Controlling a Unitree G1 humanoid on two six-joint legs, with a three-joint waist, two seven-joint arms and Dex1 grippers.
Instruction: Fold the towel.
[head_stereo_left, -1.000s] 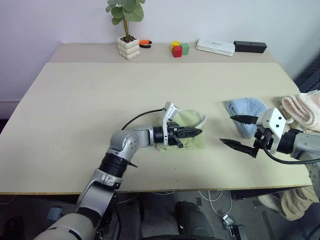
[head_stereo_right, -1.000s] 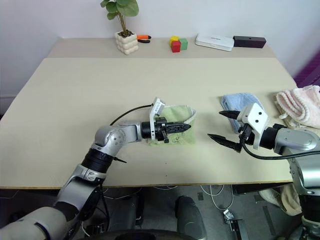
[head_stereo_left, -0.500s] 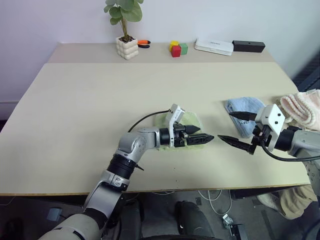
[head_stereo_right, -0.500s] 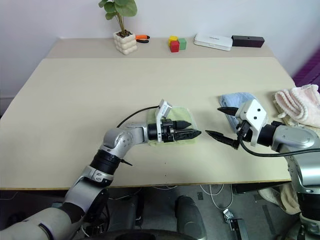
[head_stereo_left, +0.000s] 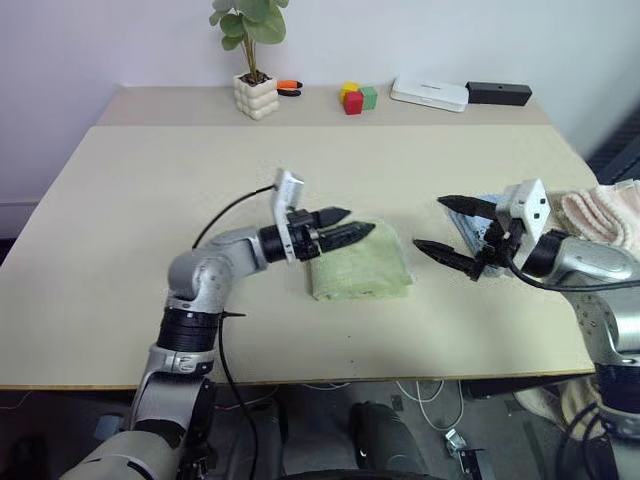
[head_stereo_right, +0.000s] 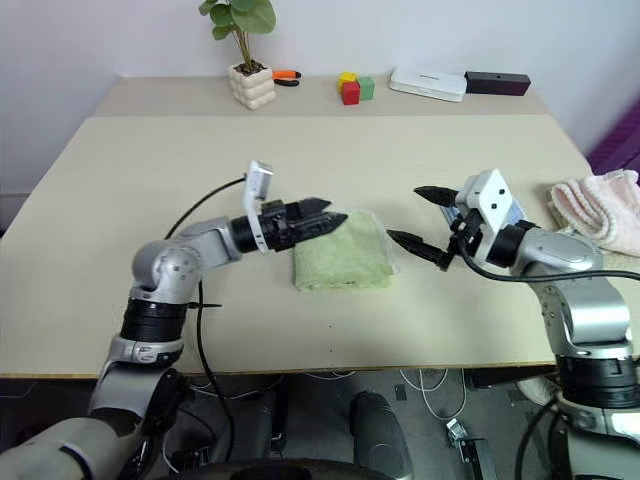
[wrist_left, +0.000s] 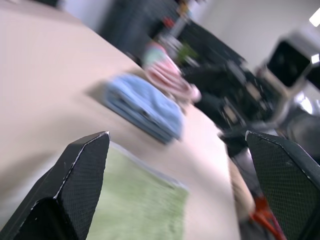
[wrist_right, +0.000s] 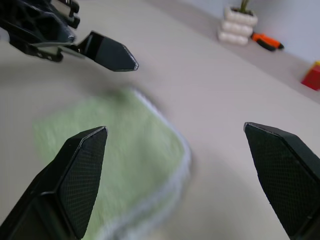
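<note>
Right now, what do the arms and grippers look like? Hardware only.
Both arms are silver-grey metal segments with black joint rings. Each ends in a black wrist carrying a small white camera block and a thin black cable looping back along the forearm. The left gripper and right gripper each have two black pointed fingers with a fine woven texture.

1. We see the towel (head_stereo_left: 358, 268) in light green with a whitish edge, on the pale beige table (head_stereo_left: 150, 200).
2. Right of the green one, the folded towel (wrist_left: 145, 106) is light blue and the fluffy towel (head_stereo_right: 595, 208) pale pink.
3. Behind it, we note a white ribbed pot (head_stereo_left: 257, 95) of green leaves, red, yellow and green blocks (head_stereo_left: 355, 97), a white box (head_stereo_left: 430, 94) and a black box (head_stereo_left: 499, 93).
4. Both grippers' fingers (wrist_right: 107, 51) are black.
</note>
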